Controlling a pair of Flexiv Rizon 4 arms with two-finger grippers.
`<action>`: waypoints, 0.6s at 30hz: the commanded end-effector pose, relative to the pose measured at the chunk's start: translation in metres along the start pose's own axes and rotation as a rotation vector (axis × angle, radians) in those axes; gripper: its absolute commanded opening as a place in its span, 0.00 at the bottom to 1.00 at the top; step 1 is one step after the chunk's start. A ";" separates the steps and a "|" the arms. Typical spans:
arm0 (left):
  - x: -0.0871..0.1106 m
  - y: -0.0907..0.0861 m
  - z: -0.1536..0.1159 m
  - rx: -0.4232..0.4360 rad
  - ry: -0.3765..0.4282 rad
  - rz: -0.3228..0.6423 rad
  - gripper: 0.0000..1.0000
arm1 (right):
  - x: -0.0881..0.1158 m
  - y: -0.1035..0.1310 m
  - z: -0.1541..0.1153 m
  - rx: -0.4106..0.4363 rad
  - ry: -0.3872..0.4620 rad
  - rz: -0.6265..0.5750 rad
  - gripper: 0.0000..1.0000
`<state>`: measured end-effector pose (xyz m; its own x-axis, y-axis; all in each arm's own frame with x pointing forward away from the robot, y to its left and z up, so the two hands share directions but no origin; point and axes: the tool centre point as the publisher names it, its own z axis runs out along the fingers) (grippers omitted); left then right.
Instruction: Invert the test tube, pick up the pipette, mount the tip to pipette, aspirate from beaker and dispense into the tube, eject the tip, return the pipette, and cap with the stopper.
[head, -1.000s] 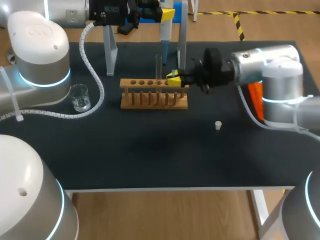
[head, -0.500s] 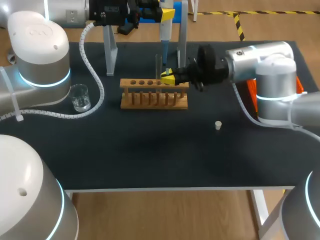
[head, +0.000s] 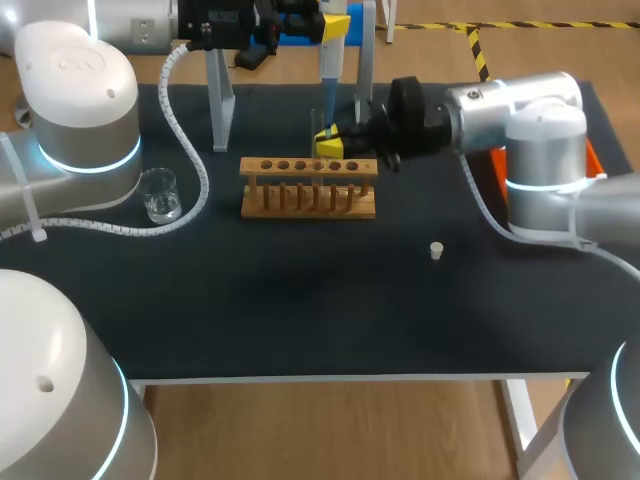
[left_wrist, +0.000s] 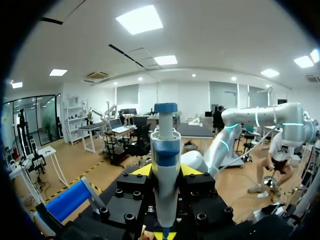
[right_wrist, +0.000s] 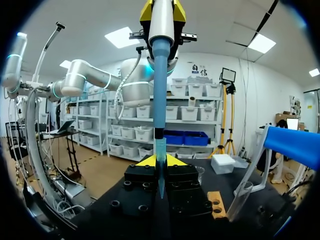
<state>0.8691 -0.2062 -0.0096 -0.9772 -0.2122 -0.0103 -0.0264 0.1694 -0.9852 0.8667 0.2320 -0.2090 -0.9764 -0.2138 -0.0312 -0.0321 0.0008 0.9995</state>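
The right tool (right_wrist: 160, 161) is found clenched on the pipette tip (right_wrist: 159, 150), its yellow fingers meeting on the tip's lower part. The tip's wide end is seated against the nose of the pipette (right_wrist: 161, 75), which hangs upright above. The pipette body is held clamped in the left tool (left_wrist: 165, 171). The tip is judged light, thin-walled and slippery. It is best held near its collar, square to the shaft, as a side load could bend or skew it. The test tube (head: 318, 128) stands in the wooden rack (head: 308, 190), just beside the right tool at its 9 o'clock in the head view. Being glass, it is judged fragile, so sideways room there is tight. A post of the stand (head: 366, 80) rises close at 12 o'clock. The beaker (head: 160, 195) lies well apart at 9 o'clock of the rack and the stopper (head: 436, 250) at 4 o'clock. Open counter (head: 300, 300) lies at 6 o'clock.
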 end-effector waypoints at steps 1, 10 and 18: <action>0.000 0.003 -0.001 -0.001 0.002 -0.001 0.00 | -0.002 0.006 0.000 0.001 0.005 -0.004 0.00; 0.000 0.003 -0.001 -0.001 0.002 -0.001 0.00 | -0.001 -0.004 0.000 0.007 0.003 0.004 0.00; 0.000 0.003 -0.001 -0.001 0.002 -0.001 0.00 | -0.004 -0.014 0.000 0.014 0.001 0.020 0.00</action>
<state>0.8689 -0.2062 -0.0124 -0.9773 -0.2116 -0.0088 -0.0282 0.1715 -0.9848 0.8677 0.2316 -0.2198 -0.9780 -0.2082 -0.0124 -0.0171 0.0205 0.9996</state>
